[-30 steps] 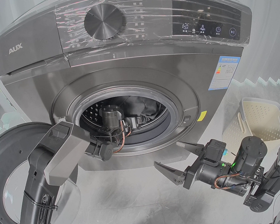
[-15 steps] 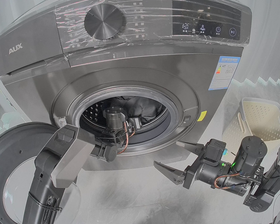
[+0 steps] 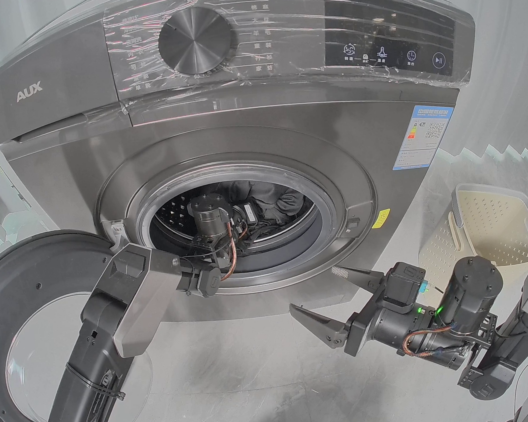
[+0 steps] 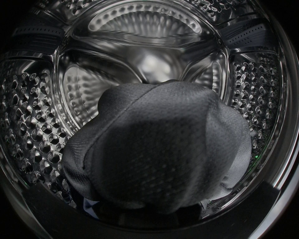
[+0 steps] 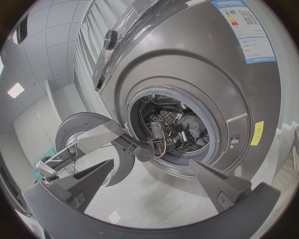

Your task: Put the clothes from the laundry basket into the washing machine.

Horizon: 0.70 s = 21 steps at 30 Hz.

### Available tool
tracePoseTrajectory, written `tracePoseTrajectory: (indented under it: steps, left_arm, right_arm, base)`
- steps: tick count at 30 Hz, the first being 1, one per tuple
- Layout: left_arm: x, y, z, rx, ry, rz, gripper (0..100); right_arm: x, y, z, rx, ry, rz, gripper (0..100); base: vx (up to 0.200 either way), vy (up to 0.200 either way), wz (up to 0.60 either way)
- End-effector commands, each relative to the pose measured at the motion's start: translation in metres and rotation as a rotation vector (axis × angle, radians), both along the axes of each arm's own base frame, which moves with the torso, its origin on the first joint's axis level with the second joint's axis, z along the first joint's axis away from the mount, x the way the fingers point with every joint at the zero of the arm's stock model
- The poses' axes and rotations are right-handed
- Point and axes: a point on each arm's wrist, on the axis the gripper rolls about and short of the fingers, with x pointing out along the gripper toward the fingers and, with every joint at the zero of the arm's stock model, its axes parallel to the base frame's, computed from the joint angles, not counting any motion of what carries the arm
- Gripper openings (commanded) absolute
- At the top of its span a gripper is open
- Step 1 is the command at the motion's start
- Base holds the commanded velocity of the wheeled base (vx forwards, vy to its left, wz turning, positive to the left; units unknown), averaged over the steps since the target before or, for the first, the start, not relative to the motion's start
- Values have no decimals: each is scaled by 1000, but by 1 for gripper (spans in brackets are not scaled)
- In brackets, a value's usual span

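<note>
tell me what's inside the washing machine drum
A dark garment is in the drum, with the left arm's wrist in through the opening. The cloth covers the drum's lower wall behind it.

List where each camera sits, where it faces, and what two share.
Head view: on the head, looking down at the washing machine, open door, laundry basket; both arms show.
Left wrist view: inside the drum, facing a dark garment.
Right wrist view: outside, facing the opening between the fingers of the open right tool; left arm shows.
Head and right wrist share the garment and left arm.
</note>
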Motion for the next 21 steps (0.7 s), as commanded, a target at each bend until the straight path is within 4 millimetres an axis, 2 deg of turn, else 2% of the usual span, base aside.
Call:
tracePoseTrajectory:
  steps: [1,4,5,9,20,21]
  left_arm:
    - [3,4,-6,3,5,12,0]
    - [2,1,-7,6,7,6,0]
    - [0,-3,-7,5,12,-2,100]
    - [-8,-13,8,-27,9,-29,100]
    - [-37,-10,33,-15,80,-52,100]
    - [-47,-11,36,-4,101,-65,100]
  right_arm:
    - [1,1,-2,-3,4,-1,100]
    - [1,1,-1,-2,3,0,100]
    - [0,0,-1,-2,3,0,100]
    - [0,0,-1,-2,3,0,100]
    - [1,1,0,1,0,0,100]
    - [1,0,0,1,0,-1,100]
  base:
    - [0,0,0]
    - [0,0,0]
    - [0,0,0]
    - [0,0,0]
    - [0,0,0]
    - [0,0,0]
